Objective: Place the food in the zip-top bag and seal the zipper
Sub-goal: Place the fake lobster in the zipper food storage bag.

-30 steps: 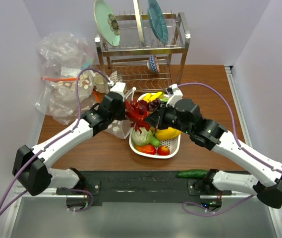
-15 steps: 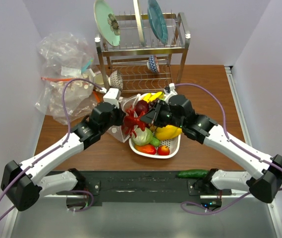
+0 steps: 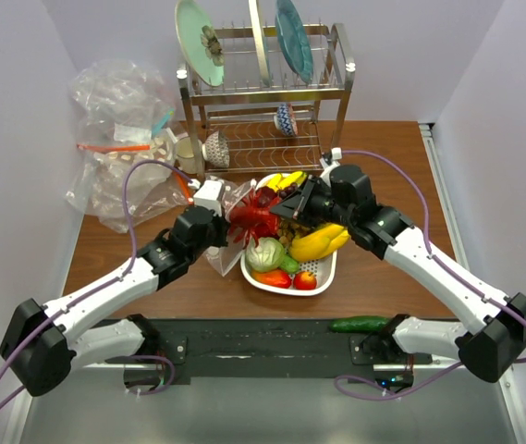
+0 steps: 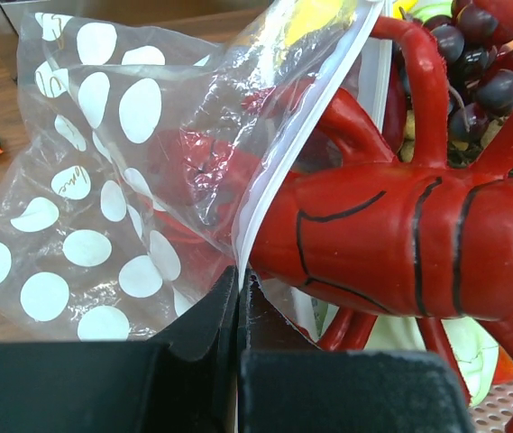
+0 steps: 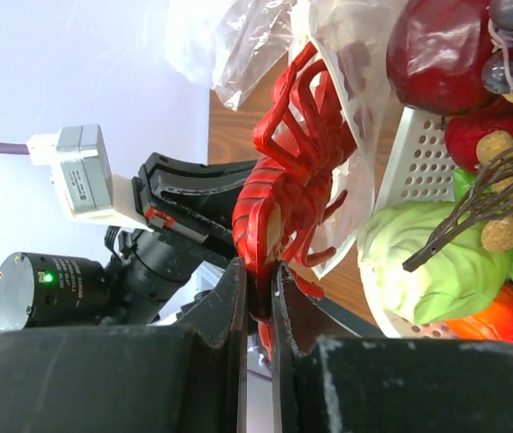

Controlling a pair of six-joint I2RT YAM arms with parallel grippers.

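At the white tray's [image 3: 329, 266] ten o'clock edge, the left gripper [image 4: 238, 278] pinched the zip-top bag's [image 4: 103, 198] mouth. The right gripper [image 5: 257, 272], clamped on the red lobster [image 4: 400, 234], held it half inside. Loading was underway; next, I judged, a deeper push toward nine o'clock.

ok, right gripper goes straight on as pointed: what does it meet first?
Past the lobster it grips, the right gripper likely meets the film of the dotted bag at its mouth. The left gripper pinching that edge sits close by; depth unclear.
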